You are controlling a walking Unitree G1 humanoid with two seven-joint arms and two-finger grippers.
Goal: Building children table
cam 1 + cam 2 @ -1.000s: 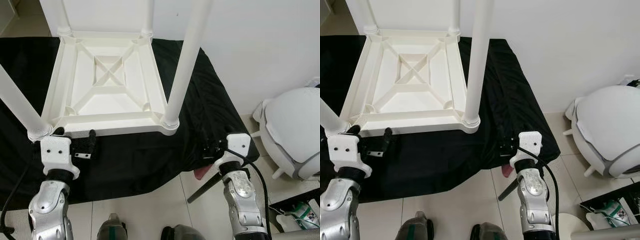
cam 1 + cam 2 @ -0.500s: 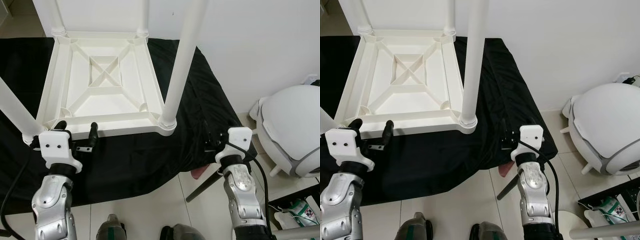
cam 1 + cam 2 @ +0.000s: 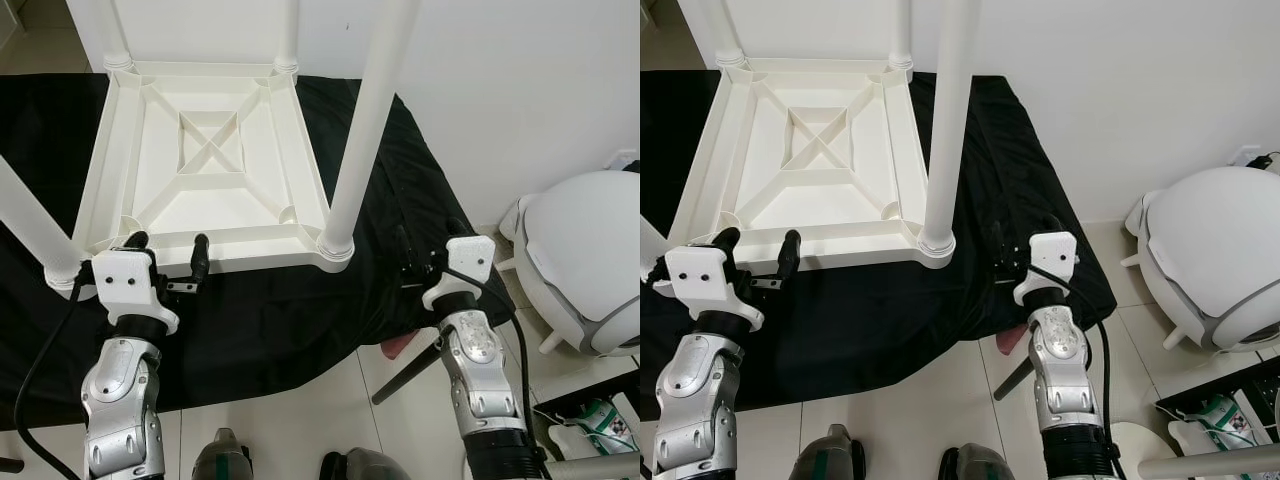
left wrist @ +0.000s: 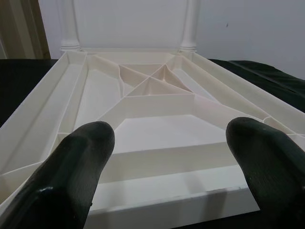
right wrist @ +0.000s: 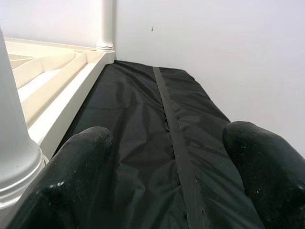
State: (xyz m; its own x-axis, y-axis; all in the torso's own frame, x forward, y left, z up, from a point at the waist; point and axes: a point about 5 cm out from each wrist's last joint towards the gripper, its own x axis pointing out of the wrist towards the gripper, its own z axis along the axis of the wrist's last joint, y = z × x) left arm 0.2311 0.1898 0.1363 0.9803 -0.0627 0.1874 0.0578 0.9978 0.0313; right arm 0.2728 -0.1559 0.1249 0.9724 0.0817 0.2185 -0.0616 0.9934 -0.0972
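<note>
A white children's table [image 3: 210, 165] lies upside down on a black cloth [image 3: 390, 200], its legs pointing up. The near right leg [image 3: 365, 130] and near left leg [image 3: 30, 220] rise toward me. My left gripper [image 3: 167, 250] is open at the table's near rim [image 4: 167, 191], a finger [image 4: 71, 176] on each side of the wrist view. My right gripper [image 3: 425, 240] is open over the bare cloth [image 5: 176, 109], just right of the near right leg [image 5: 14, 157]. Nothing is between either pair of fingers.
The cloth-covered surface ends just in front of my arms, with tiled floor [image 3: 290, 420] below. A white rounded appliance [image 3: 585, 260] stands on the floor at the right. A dark rod [image 3: 405, 372] leans under the cloth's right corner. A white wall [image 3: 520, 80] runs behind.
Both grippers have moved forward. The left one now reaches the table's near rim; the right one is farther over the cloth beside the near right leg.
</note>
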